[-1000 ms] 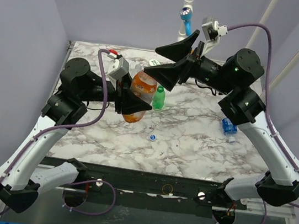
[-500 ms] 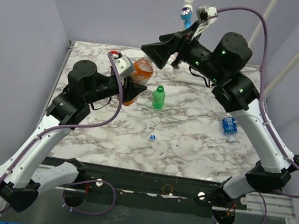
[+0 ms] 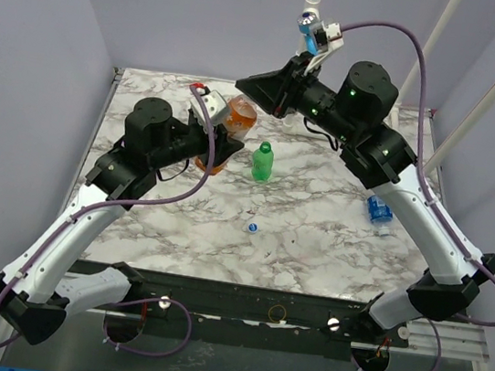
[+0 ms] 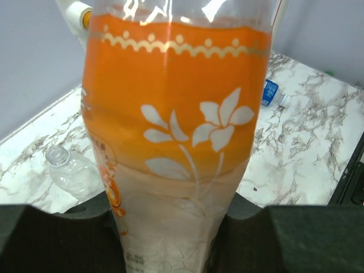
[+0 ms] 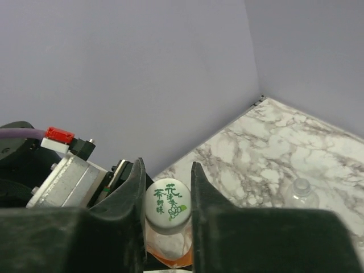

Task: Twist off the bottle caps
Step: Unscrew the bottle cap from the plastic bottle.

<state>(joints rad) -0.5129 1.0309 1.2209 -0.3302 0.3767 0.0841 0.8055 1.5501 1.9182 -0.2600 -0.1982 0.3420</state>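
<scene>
A: Right claw (image 5: pixel 166 173) just changed. It was spread wide a second ago, now it's clamped on the cap (image 5: pixel 166 207), which sits square between its fingers.
B: Left claw (image 4: pixel 170 239)?
A: No change. It's pinching the orange bottle (image 4: pixel 170 131) around the middle of the body, and the bottle sticks out above and below the fingers.
B: Grip phase done, then?
A: Looks it. Cap held, body braced. I'd say the twist is next. Risk: the soft bottle turns in the left pads.
B: Others?
A: Green bottle (image 3: pixel 263 161) stands just beside the left claw.
</scene>
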